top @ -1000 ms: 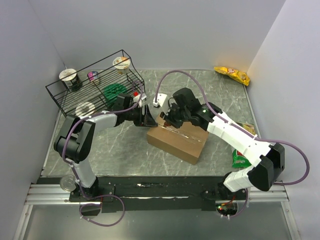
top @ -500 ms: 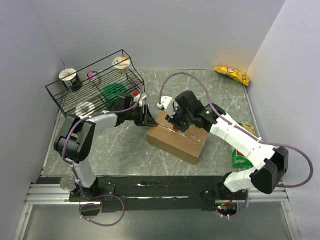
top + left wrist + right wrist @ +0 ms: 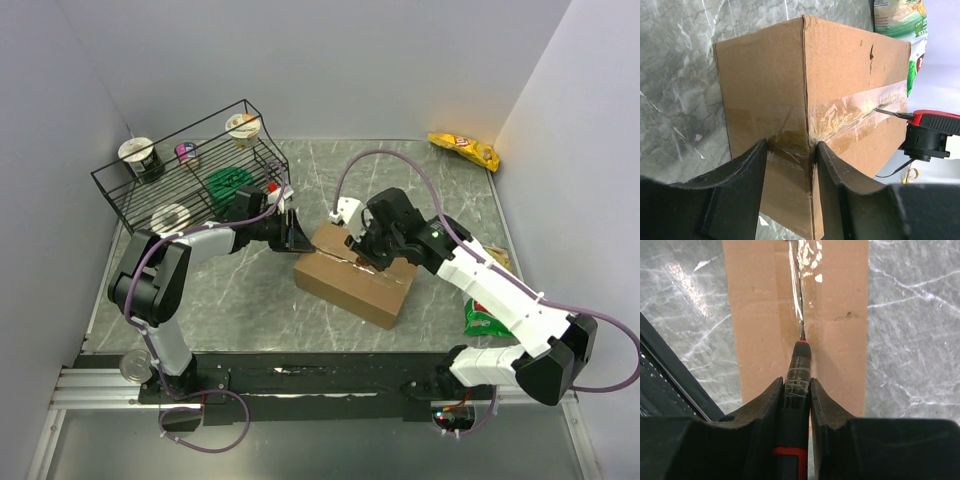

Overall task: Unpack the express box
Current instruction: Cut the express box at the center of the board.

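Observation:
The express box (image 3: pixel 350 283) lies flat in mid-table, a brown carton with clear tape along its centre seam. My left gripper (image 3: pixel 297 237) is at the box's left end. In the left wrist view its jaws (image 3: pixel 790 145) straddle the taped end edge of the box (image 3: pixel 840 75), both fingertips against the cardboard. My right gripper (image 3: pixel 367 250) hovers over the box top, shut on a black and red cutter (image 3: pixel 800 365). The cutter's blade tip (image 3: pixel 802 335) rests in the taped seam of the box (image 3: pixel 835 315). The cutter (image 3: pixel 932 121) also shows in the left wrist view.
A black wire rack (image 3: pixel 190 170) with cups and a green lid (image 3: pixel 228 182) stands at the back left. A yellow snack bag (image 3: pixel 463 150) lies at the back right, a green packet (image 3: pixel 482 318) beside the right arm, a can (image 3: pixel 133 365) near the left base.
My right gripper has slid the cutter to the right along the seam. My left jaws have narrowed onto the box's end edge; the box has stayed put.

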Controlling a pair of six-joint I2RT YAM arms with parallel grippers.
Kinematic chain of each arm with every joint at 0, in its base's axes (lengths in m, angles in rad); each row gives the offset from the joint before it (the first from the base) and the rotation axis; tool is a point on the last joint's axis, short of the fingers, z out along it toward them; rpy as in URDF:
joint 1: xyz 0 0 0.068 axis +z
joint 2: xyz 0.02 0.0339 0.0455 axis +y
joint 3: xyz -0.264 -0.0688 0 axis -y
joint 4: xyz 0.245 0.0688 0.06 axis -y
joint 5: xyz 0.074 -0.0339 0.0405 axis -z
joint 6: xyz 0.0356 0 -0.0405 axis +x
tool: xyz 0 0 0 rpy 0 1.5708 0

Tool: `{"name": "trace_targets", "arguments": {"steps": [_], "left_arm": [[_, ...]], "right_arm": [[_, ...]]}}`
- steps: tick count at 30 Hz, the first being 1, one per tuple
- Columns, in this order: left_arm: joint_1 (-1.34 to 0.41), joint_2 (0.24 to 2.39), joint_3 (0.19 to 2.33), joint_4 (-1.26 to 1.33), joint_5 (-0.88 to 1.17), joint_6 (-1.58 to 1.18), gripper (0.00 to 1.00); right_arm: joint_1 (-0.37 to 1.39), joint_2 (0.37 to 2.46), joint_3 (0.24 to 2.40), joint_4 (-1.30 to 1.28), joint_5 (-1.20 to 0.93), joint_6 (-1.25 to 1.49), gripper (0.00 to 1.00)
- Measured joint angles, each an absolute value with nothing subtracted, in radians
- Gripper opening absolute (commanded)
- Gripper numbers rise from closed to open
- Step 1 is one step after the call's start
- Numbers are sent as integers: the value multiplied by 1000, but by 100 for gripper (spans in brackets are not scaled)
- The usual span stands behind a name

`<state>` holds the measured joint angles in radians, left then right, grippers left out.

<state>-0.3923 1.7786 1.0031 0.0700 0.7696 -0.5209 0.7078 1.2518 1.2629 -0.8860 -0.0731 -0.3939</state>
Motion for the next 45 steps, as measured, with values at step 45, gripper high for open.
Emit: {"name": "trace_targets", "arguments": {"steps": [45], "left_arm": [[-394,1768,1017,52,745,-505,9]], "right_arm": [[609,1068,1201,-1067,-142,-448,0]]}}
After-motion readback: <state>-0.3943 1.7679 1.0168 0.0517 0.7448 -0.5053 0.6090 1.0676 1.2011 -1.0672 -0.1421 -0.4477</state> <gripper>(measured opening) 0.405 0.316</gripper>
